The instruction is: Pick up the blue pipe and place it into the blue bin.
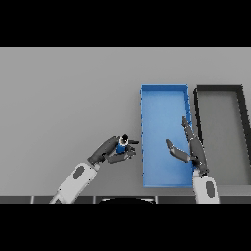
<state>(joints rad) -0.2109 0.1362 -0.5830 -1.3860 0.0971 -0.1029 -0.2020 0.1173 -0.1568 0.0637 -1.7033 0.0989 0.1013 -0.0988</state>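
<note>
My left hand (112, 151) grasps the blue pipe (121, 145).
Fingers curl round it, just left of the blue bin (163, 93); my right hand (188, 147) hangs over it, fingers straight.

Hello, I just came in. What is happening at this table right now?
The robot's left hand has its fingers curled around a small blue pipe, just left of the blue bin. The pipe is not in the bin yet. The right hand is open, with straight fingers, over the bin's right side and holds nothing. A black bin stands right of the blue one on the grey table.
</note>
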